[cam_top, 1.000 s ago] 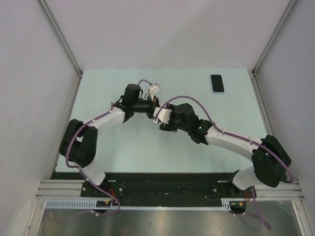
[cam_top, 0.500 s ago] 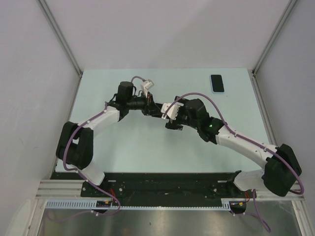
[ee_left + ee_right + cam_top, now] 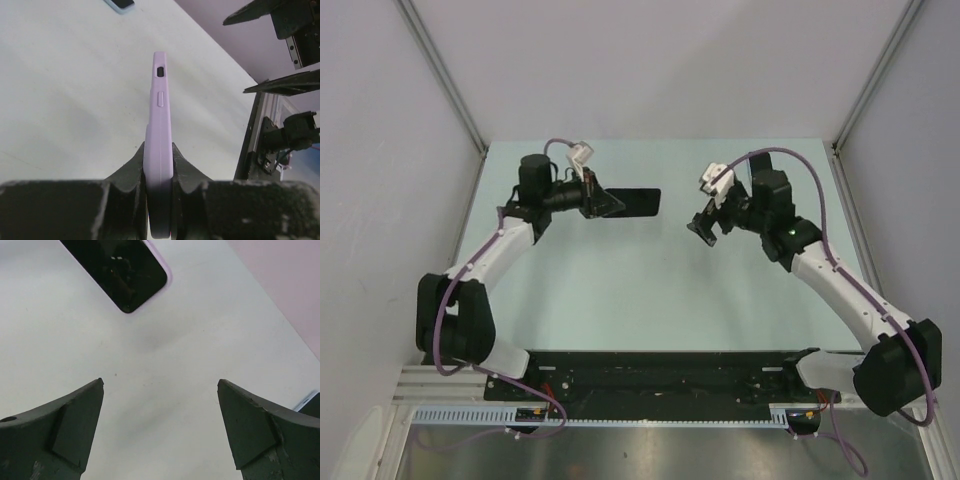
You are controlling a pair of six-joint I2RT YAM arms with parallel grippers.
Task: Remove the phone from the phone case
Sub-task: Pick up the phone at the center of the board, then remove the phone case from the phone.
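Observation:
My left gripper (image 3: 605,203) is shut on the phone in its lilac case (image 3: 632,202) and holds it above the table, flat, dark face up. In the left wrist view the case (image 3: 160,115) is edge-on between the fingers (image 3: 182,165), with a side button and a port showing. My right gripper (image 3: 705,228) is open and empty, a short way right of the phone's free end. In the right wrist view (image 3: 160,381) the phone's dark face with its lilac rim (image 3: 122,270) lies ahead, clear of the fingertips.
A second phone in a pale blue case (image 3: 120,4) lies at the table's far right; in the top view my right arm (image 3: 770,195) covers it. Grey walls enclose the pale green table (image 3: 620,290) on three sides.
The two grippers, close together at the table's middle a second ago, have drawn apart. My left went left and back with the phone. My right went right and back, off the phone.

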